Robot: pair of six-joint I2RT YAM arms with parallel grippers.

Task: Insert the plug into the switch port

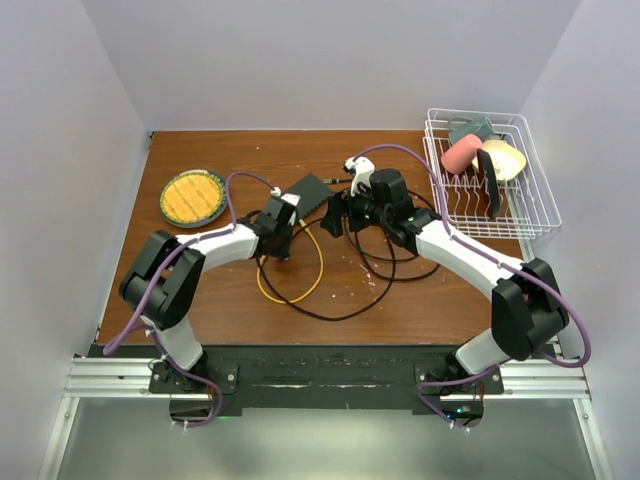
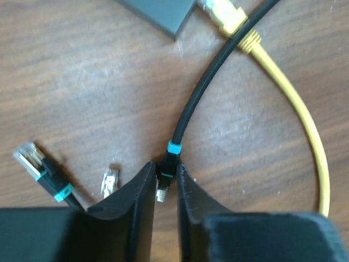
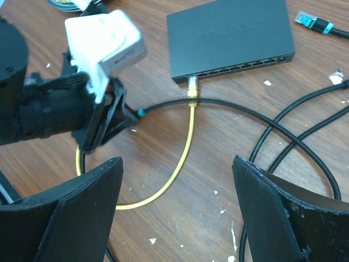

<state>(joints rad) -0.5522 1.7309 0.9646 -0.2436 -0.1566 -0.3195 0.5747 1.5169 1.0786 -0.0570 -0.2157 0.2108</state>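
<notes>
A: Containers first, quick.

B: Two. White wire rack (image 1: 530,215), well right of the switch (image 1: 310,190), four things in it: pink cup (image 1: 462,155), cream bowl (image 1: 505,158), a grey-green item (image 1: 470,128), a dark flat piece (image 1: 490,185) on edge (can't name those last two). Round dish (image 1: 163,200), left of the switch, holds one yellow gridded disc (image 1: 192,197).

A: Cables, counted?

B: One yellow cable (image 3: 182,158), seated in the row of switch ports (image 3: 240,66) near its left end. Black cables (image 3: 305,142) loop over the surface (image 1: 420,300) in front of the switch; can't count them, they overlap. The left wrist view shows four plug ends: the plug (image 2: 169,161), a loose black plug (image 2: 41,169), a small clear plug (image 2: 110,182), and the yellow plug (image 2: 223,13) at the switch.

A: Where's the plug?

B: Black with a teal band, pinched between the fingers of the left tool (image 2: 164,183), just above the surface. It sits off the left end of the switch's port edge, near it but apart, not in a port.

A: Right tool?

B: Right tool (image 3: 177,174) is spread wide with nothing between its fingers, hovering in front of the switch's port edge.
</notes>
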